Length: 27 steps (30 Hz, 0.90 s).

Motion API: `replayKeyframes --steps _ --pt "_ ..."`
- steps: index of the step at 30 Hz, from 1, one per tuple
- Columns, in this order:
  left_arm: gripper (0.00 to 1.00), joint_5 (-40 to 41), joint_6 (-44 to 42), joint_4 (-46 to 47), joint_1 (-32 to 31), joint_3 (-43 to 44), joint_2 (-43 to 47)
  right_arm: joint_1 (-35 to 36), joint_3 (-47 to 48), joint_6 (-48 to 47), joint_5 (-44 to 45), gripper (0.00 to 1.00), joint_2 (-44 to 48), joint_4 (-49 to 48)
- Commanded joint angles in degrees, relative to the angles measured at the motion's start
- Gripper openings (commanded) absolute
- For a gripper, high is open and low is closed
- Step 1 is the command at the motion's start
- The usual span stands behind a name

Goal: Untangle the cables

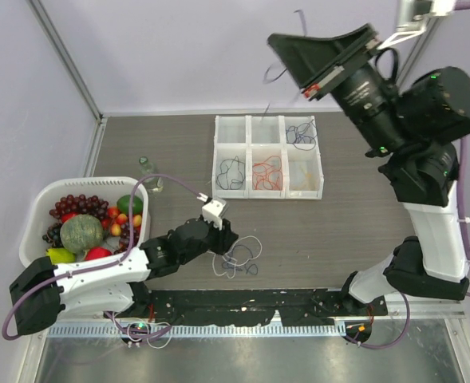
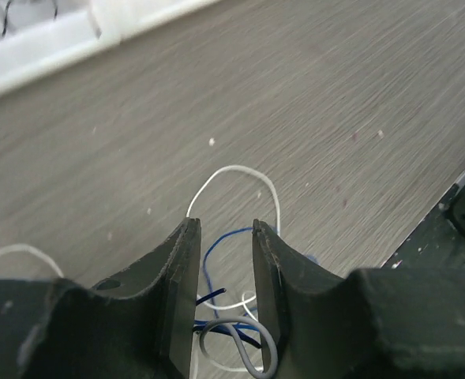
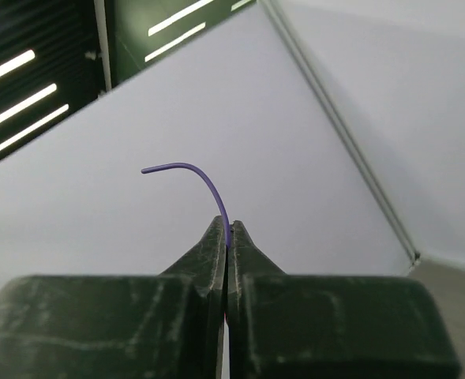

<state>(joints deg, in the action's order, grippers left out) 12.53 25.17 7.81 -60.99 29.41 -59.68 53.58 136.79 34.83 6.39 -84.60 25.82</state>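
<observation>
A small tangle of cables (image 1: 238, 257) lies on the wooden table near the front, with white, blue and dark strands. My left gripper (image 1: 227, 238) is low at its left edge. In the left wrist view the left gripper (image 2: 226, 230) is open, with a white loop (image 2: 232, 169), a blue strand (image 2: 214, 243) and a grey strand (image 2: 244, 330) lying between and beyond its fingers. My right gripper (image 1: 273, 41) is raised high over the back of the table. In the right wrist view the right gripper (image 3: 229, 227) is shut on a purple-blue cable (image 3: 209, 185), whose thin strand sticks up from the fingertips.
A white six-compartment tray (image 1: 248, 145) stands at the back centre, holding purple-blue (image 1: 301, 134), black (image 1: 231, 173), red-orange (image 1: 266, 171) and pale (image 1: 302, 174) cables in separate compartments. A white basket (image 1: 39, 199) of fruit is at the left. A small glass object (image 1: 147, 166) stands near it.
</observation>
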Motion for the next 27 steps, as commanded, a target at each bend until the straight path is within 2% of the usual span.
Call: replayKeyframes --steps 1,4,8,11,14,16,20,27 --pt "0.36 5.4 6.6 -0.1 0.3 -3.8 6.5 0.3 2.3 -8.7 7.8 0.01 1.7 -7.8" --pt "0.38 7.9 6.6 -2.8 0.3 -4.4 9.3 0.3 -2.6 -12.1 12.7 0.01 4.3 -9.8" --pt "0.38 8.8 5.4 -6.7 0.4 -1.8 10.1 0.3 -10.0 -16.6 21.3 0.01 7.8 -7.7" --pt "0.38 8.6 4.6 -10.7 0.3 1.0 9.8 0.3 -20.1 -18.9 28.0 0.01 10.7 -7.7" --pt "0.46 8.5 4.3 -13.4 0.3 3.7 9.8 -0.4 -26.3 -20.2 32.9 0.01 12.4 -7.7" --pt "0.60 8.2 4.1 -15.7 0.4 6.1 9.8 -1.9 -29.4 -20.3 33.1 0.01 12.4 -7.8" --pt "0.75 6.6 2.5 -21.1 0.3 10.7 9.8 -7.0 -32.9 -17.7 31.2 0.01 10.4 -7.3" --pt "0.81 5.3 -1.6 -28.9 0.4 20.6 10.9 -19.3 -36.5 -12.9 25.6 0.01 6.1 -7.7"
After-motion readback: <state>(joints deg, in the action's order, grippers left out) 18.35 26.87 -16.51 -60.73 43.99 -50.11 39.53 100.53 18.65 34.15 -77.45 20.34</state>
